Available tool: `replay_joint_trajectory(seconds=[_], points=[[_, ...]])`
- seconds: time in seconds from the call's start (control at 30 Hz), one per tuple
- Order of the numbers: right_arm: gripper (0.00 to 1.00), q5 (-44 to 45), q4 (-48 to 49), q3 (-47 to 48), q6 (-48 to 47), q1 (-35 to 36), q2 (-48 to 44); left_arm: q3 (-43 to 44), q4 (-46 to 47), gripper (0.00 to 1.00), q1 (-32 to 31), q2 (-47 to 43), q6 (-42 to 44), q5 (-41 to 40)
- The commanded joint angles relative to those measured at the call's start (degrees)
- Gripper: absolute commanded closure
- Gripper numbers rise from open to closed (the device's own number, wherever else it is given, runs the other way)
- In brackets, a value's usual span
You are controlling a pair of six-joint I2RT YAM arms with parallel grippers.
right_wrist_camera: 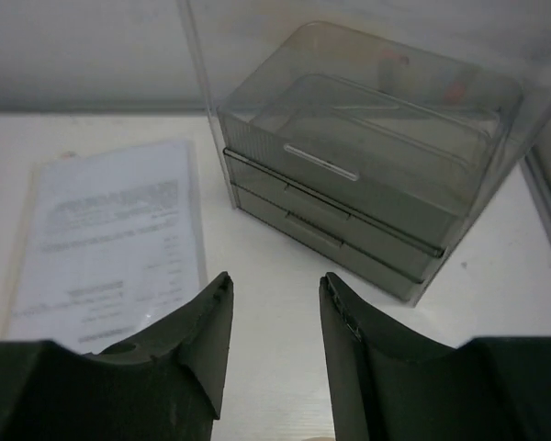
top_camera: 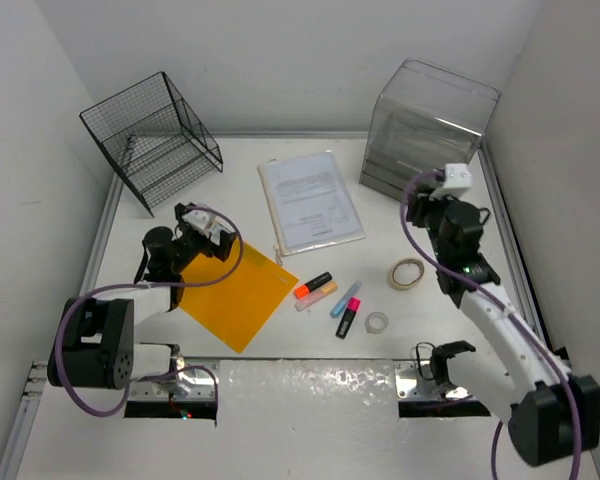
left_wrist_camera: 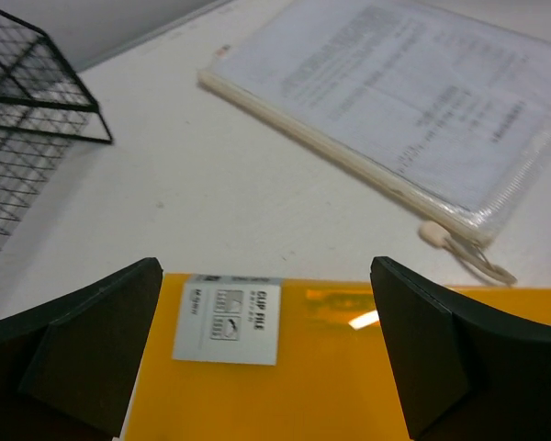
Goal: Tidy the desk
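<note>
The desk (top_camera: 242,192) fills the frame. It is rigid and fixed, so we would grip only what lies on it. Low in the centre lie markers (top_camera: 327,292) and a small tape ring (top_camera: 377,322). At centre left, the left gripper (left_wrist_camera: 264,303) hangs wide open and empty over the orange clip file (top_camera: 235,292). The file looks thin and slick, so we would take it by an edge. At right, the right gripper (right_wrist_camera: 275,294) is half open and holds nothing, with the tape roll (top_camera: 407,272) near it. Beyond are the document sleeve (top_camera: 310,200), the wire rack (top_camera: 155,140) and the drawer box (top_camera: 430,125).

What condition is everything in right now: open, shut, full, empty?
Left gripper, open, over the folder.
Right gripper, open, empty.
Drawer box, drawers shut.
Rack, empty.
Folder, flat on the desk.
Pouch, flat, papers inside.
Tape roll, lying flat.
</note>
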Motion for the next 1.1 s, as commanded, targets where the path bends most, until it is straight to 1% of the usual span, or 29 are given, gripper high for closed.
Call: replay_joint_trajectory(seconds=[0.0,0.03,0.07,0.1,0.13,0.17,0.2,0.23,0.27,0.3,0.33,0.37,0.4,0.43,0.53,0.57,0.63,0.7,0.73,0.83,0.93,1.07], points=[[0.59,6.33,-7.77,7.64,-12.94,7.02,8.74,-0.8,-0.68,0.05,-0.52,2.44,1.77,6.33],[0.59,9.09,-8.39,9.15,-16.63,8.71,11.05,-0.1,-0.14,0.06,-0.52,3.33,1.25,5.98],[0.63,11.3,-8.05,10.65,-22.32,9.86,13.42,0.77,-2.49,0.06,-0.52,4.12,1.5,4.32],[0.63,12.88,-7.96,12.84,-25.42,11.44,15.79,1.39,-2.16,0.07,-0.52,4.57,1.42,4.48],[0.62,13.94,-5.87,13.64,-31.2,12.06,20.51,1.75,-2.6,0.07,-0.52,4.83,1.24,4.31],[0.62,15.69,-4.37,14.78,-34.21,12.68,22.91,1.84,-2.77,0.07,-0.52,5.01,1.24,4.31],[0.61,20.06,-2.7,15.49,-37.72,14.25,25.28,1.75,-2.86,0.07,-0.52,4.92,1.42,4.48],[0.61,22.72,-0.68,16.36,-45.76,15.22,30.27,1.58,-2.78,0.07,-0.52,4.84,1.33,4.48],[0.62,25.7,0.47,18.11,-49.76,16.1,32.75,1.49,-2.43,0.07,-0.52,4.57,1.24,4.4],[0.64,32.26,4.31,18.83,-53.8,17.68,35.21,1.31,-2.34,0.07,-0.52,4.49,1.33,4.57],[0.65,35.54,6.87,19.62,-60.89,18.3,40.11,1.31,-2.42,0.07,-0.52,4.4,1.42,4.66],[0.66,38.19,9.33,20.84,-64.18,18.57,42.42,1.31,-2.51,0.07,-0.44,4.48,1.5,4.75],[0.67,39.95,12.93,21.38,-67.43,18.74,44.62,1.48,-2.6,0.07,-0.44,4.57,1.42,4.83],[0.67,41.62,14.27,21.99,-72.51,18.75,48.3,1.49,-2.69,0.07,-0.44,4.83,1.33,4.66],[0.67,42.87,20.33,22.79,-79.65,18.66,51.67,1.75,-2.77,0.07,-0.35,4.92,1.15,4.57],[0.66,42.87,21.82,22.53,-80.64,18.66,52.55,1.84,-2.78,0.07,-0.35,5.01,1.24,4.66],[0.62,41.3,19.13,23.75,-79.08,18.4,52.99,2.01,-3.21,0.07,-0.35,5.1,1.5,5.1],[0.6,40.5,15.27,25.07,-76.79,17.87,54.22,2.28,-3.39,0.07,-0.35,5.36,1.51,5.1],[0.6,40.5,15.25,25.51,-76.35,17.61,54.92,2.36,-3.48,0.07,-0.35,5.45,1.42,5.01],[0.6,40.68,14.38,27.18,-76.7,16.2,57.38,2.45,-3.48,0.07,-0.35,5.45,1.33,4.57],[0.6,38.22,9.72,28.41,-73.63,14.88,57.83,2.45,-3.57,0.07,-0.35,5.45,1.24,4.48],[0.61,35.85,8.14,29.12,-71.51,12.78,57.74,2.63,-3.74,0.07,-0.35,5.63,1.24,4.48]])
